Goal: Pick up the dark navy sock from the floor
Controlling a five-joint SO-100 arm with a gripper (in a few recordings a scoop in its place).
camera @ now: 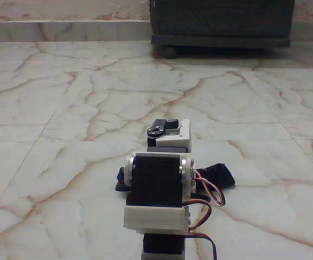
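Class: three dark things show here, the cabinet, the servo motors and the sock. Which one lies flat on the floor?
The dark navy sock: limp fabric flat on the floor behind the arm. The servo motors ride on the arm; the cabinet stands on feet.

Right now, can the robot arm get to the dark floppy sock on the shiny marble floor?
Probably yes. The limp, very dark navy fabric sock lies on the cream veined marble floor behind the black-and-white arm, with nothing between them. The arm's pincer can't be made out clearly, so the grip is unclear.
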